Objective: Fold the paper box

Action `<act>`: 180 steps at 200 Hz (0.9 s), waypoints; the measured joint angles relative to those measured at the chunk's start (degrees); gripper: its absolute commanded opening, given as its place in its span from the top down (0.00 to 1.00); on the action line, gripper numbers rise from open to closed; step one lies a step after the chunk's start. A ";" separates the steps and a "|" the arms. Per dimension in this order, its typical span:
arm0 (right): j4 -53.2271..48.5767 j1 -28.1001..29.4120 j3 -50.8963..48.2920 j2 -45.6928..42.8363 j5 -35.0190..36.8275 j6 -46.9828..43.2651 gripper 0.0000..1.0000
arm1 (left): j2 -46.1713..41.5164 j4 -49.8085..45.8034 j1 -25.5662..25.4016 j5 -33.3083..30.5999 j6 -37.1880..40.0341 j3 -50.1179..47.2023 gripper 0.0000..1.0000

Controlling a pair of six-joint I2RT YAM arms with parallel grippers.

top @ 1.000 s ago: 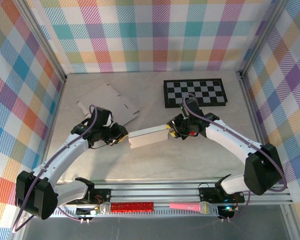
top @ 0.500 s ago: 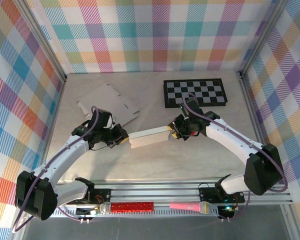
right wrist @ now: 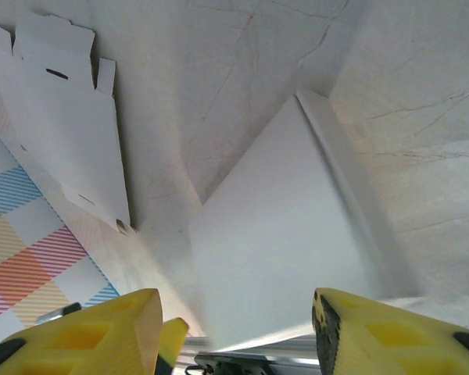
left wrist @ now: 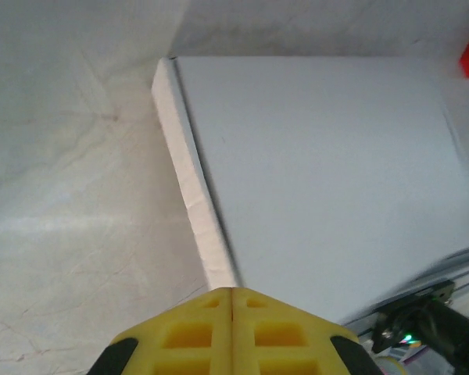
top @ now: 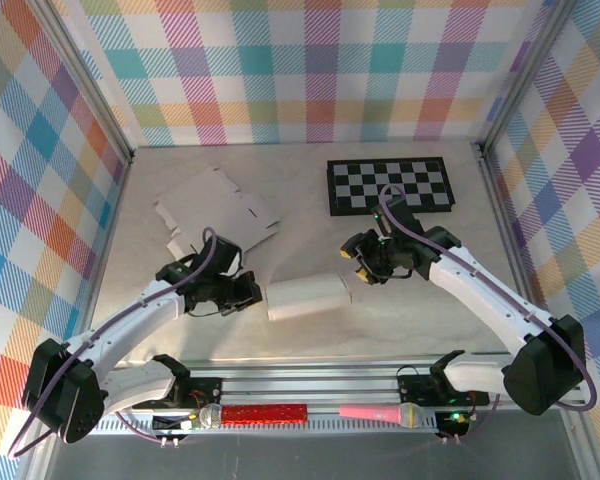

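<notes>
Where the box lies: box (top: 308, 297) tipping over on its edge (top: 380, 330), mid-scene, between the two claws, long side running left to right; nothing holds it.
Left claw: left claw (top: 250, 292) clenched on nothing, yellow fingers (left wrist: 187, 336) pressed together, tips just beside the box's left end; whether they touch it I cannot tell.
Right claw: right claw (top: 364, 272) released, jaws apart and empty, just right of the box's right end and apart from it.
Box shape: looks closed into a low, flat-topped block, with a narrow side wall showing along its left edge in the left wrist view; the end flaps are not clear to see.
Step in hand: by my reading the box is just let go and still tipping over, and the work is late in the task, at a check or press of the last fold.
How to do it well: hold the shut left tips low and square to the left end so they brace the thin wall and do not dent it. Bring the right claw in level from the right, so the box is pushed onto the brace and does not spin. Press on a crease, not mid-panel, since paper buckles.
Risk: a light box may slide on the smooth table or spring open if pushed from one side only.
Elsewhere: flat blanks (top: 215, 210) far left, checkerboard (top: 388, 186) at the back just right of centre, both well apart from the box.
</notes>
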 measured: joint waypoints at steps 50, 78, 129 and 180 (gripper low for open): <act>0.37 -0.02 -2.67 0.31 -0.04 -2.32 0.47 | -0.26 -0.02 -0.72 -0.83 -3.04 -1.75 0.64; -0.42 -0.02 -2.64 1.81 -0.72 -6.32 0.45 | 3.80 1.64 0.09 0.46 -3.65 -0.76 0.61; -2.21 -0.02 0.39 2.75 -2.01 -11.82 0.43 | 15.89 4.13 -0.02 3.69 -2.40 0.35 0.64; -3.19 -0.90 3.10 2.80 -2.56 -14.21 0.43 | 23.08 9.62 -4.44 6.43 -2.16 3.17 0.74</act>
